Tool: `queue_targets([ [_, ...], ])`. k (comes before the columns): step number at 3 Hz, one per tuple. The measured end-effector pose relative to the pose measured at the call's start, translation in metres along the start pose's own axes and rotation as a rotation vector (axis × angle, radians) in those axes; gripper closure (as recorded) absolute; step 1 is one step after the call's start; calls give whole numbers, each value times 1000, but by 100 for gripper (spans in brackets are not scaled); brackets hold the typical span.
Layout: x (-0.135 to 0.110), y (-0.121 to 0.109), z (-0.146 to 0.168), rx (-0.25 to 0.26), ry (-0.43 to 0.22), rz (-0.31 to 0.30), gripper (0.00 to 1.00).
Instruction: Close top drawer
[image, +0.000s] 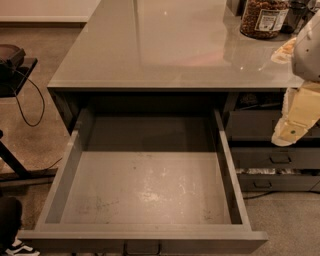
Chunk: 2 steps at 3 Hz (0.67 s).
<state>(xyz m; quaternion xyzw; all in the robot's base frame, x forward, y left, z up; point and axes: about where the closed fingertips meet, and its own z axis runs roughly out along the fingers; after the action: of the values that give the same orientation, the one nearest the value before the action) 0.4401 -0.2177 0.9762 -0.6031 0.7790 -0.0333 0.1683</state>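
- The top drawer (145, 192) is standing pulled far out from under the countertop (165, 45), its scuffed floor lying bare. Closing is not yet begun.
- Its front panel, carrying the small pull (142, 247), is sitting at the drawer's near end. I am judging that face the likely place for a push.
- The gripper (291, 127) is hanging off the drawer's right side, beyond its right wall, in front of the shallower drawers (277, 159).
- It is apparently holding nothing and touching no part of the drawer. It is fully open.
- A jar (262, 17) is standing beyond the drawer's back right corner.
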Motion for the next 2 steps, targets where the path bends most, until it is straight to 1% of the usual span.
queue_targets([
  [1,0,0,0,0,0,0,0],
  [2,9,-2,2,29,19,28,0],
])
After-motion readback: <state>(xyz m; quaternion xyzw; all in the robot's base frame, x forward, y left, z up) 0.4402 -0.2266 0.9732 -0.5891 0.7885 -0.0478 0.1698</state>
